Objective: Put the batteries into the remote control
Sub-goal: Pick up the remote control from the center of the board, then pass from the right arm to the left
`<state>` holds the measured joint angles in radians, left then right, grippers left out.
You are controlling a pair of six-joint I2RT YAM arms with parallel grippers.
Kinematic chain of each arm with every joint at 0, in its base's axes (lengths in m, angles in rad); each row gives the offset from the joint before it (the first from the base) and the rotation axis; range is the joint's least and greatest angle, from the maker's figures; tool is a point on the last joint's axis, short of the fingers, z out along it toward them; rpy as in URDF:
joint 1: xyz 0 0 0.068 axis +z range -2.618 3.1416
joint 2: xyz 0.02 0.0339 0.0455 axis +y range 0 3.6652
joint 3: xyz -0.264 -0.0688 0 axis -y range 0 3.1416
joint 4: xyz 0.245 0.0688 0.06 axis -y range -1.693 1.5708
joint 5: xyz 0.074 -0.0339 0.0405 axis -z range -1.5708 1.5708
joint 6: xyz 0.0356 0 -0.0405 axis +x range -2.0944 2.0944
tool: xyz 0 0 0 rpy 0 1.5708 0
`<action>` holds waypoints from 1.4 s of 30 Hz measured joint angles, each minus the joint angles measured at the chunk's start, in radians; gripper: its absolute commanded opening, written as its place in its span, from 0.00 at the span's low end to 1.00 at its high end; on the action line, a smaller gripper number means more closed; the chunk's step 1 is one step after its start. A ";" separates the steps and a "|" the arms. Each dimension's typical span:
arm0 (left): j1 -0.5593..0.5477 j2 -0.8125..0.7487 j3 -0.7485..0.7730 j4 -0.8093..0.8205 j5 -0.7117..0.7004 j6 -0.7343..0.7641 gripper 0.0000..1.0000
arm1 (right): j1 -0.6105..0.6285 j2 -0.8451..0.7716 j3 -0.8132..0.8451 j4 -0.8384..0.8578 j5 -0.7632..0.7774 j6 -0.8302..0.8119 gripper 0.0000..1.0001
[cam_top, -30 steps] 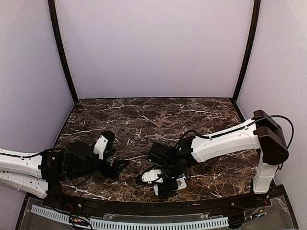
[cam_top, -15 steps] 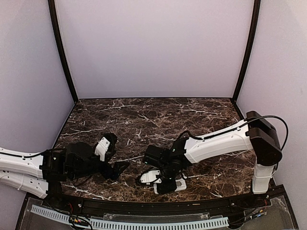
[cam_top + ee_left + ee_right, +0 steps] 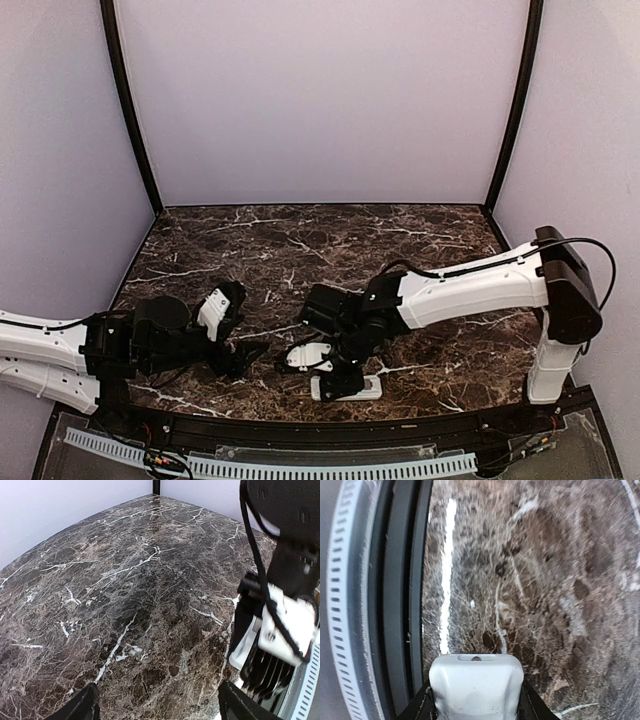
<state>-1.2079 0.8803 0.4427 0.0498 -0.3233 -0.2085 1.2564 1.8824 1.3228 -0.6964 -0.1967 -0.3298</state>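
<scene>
Right end effector (image 3: 475,701) clamps around the remote control (image 3: 476,677) at its end.

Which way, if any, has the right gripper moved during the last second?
Yes. The right gripper has shifted slightly left and away from the table's black front rim.

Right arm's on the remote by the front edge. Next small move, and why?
Probably lift the remote a little and draw it toward the middle of the table. The right gripper looks shut on its end, it lies right by the near edge, and the left gripper is open and empty nearby. No batteries show in any view.
</scene>
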 measured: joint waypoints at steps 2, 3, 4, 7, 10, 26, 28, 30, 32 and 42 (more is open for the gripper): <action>0.000 0.000 0.003 -0.001 0.014 0.019 0.80 | -0.017 -0.053 0.000 0.023 -0.036 0.025 0.19; 0.000 0.000 0.007 -0.002 0.022 0.026 0.79 | -0.033 -0.090 -0.001 0.046 -0.063 0.043 0.19; 0.000 0.001 0.013 -0.004 0.038 0.034 0.79 | -0.048 -0.120 -0.002 0.066 -0.082 0.059 0.19; 0.000 0.001 0.034 0.002 0.085 0.064 0.79 | -0.106 -0.233 -0.023 0.172 -0.138 0.116 0.18; 0.000 0.001 0.040 0.023 0.131 0.087 0.79 | -0.142 -0.304 -0.033 0.243 -0.151 0.162 0.18; 0.000 0.140 0.043 0.454 0.376 0.202 0.86 | -0.132 -0.389 -0.014 0.381 -0.222 0.277 0.17; 0.000 0.162 0.047 0.497 0.395 0.206 0.85 | -0.121 -0.389 0.001 0.383 -0.226 0.277 0.17; 0.000 0.183 0.049 0.543 0.414 0.208 0.83 | -0.109 -0.389 0.016 0.383 -0.227 0.276 0.17; 0.002 0.200 0.049 0.584 0.432 0.207 0.81 | -0.101 -0.389 0.029 0.383 -0.229 0.275 0.16; 0.007 0.230 0.068 0.675 0.483 0.205 0.61 | -0.082 -0.390 0.058 0.382 -0.234 0.261 0.16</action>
<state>-1.2011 1.1099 0.5106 0.7246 0.1593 -0.0032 1.1744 1.4925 1.3811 -0.3145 -0.4309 -0.0685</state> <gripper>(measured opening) 0.691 0.455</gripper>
